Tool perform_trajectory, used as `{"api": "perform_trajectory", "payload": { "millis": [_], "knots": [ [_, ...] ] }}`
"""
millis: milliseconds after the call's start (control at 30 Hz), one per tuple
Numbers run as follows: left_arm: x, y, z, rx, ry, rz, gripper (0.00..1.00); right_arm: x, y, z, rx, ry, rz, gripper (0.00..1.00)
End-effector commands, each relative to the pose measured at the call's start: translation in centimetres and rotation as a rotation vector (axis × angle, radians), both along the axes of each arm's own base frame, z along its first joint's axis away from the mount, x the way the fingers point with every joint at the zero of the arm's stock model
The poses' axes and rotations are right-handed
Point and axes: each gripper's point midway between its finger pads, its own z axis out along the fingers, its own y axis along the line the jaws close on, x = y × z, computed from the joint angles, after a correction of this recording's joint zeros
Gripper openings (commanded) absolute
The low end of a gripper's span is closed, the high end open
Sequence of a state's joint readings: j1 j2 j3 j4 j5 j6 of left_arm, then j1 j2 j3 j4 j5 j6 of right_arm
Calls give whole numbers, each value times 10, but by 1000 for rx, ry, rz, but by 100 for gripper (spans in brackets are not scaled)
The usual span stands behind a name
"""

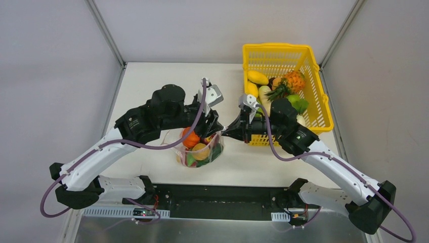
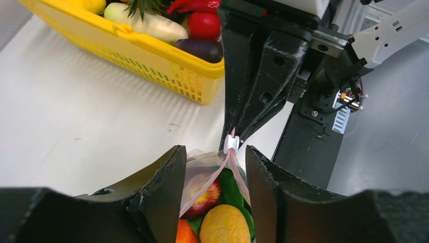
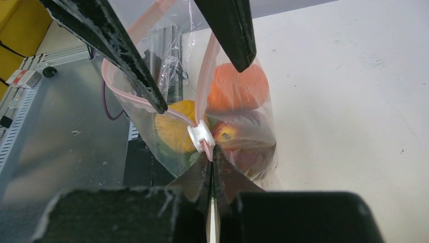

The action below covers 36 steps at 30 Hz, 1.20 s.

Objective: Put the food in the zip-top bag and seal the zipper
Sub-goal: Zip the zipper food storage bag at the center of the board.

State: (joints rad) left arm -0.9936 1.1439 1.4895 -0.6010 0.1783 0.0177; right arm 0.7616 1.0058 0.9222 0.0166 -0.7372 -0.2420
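Observation:
The zip-top bag (image 1: pixel 200 152) stands between the arms, holding an orange fruit (image 3: pixel 238 86), a yellow fruit (image 2: pixel 225 225), a red-yellow fruit (image 2: pixel 205 195) and a green leaf. Its mouth is spread open. My right gripper (image 3: pixel 208 154) is shut on the end of the pink zipper (image 3: pixel 126 93), just behind the white slider (image 3: pixel 199 135). My left gripper (image 2: pixel 215 152) is open, with one finger on each side of the bag's mouth and the slider (image 2: pixel 231 143) just beyond its tips. In the top view the grippers, left (image 1: pixel 215 130) and right (image 1: pixel 226 133), meet above the bag.
A yellow lattice basket (image 1: pixel 316 109) at the back right holds more toy food: a pineapple (image 1: pixel 293 81), yellow pieces, a white one, a red one and a purple one (image 2: pixel 200 49). Its near corner is close behind the right gripper. The table's front edge lies just below the bag.

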Motion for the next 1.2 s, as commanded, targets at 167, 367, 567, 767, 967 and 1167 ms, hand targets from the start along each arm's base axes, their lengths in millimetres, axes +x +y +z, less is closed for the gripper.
{"api": "perform_trajectory", "payload": {
  "millis": [167, 367, 567, 767, 967, 1167],
  "knots": [
    [-10, -17, 7, -40, -35, -112, 51, -4, 1, 39, 91, -43, 39, 0],
    [-14, -25, -7, -3, 14, -151, 48, -4, 0, 40, 93, -39, 39, 0],
    [-12, -21, -15, 23, 11, -135, 20, -4, -2, 40, 95, -42, 35, 0],
    [-12, -17, -21, 47, 16, -132, 0, -4, -4, 39, 96, -42, 28, 0],
    [-15, -15, -25, 52, 25, -138, 6, -3, -5, 40, 101, -42, 24, 0],
    [-15, -18, -26, 51, 34, -144, 19, -4, -4, 40, 104, -36, 34, 0]
  ]
}}
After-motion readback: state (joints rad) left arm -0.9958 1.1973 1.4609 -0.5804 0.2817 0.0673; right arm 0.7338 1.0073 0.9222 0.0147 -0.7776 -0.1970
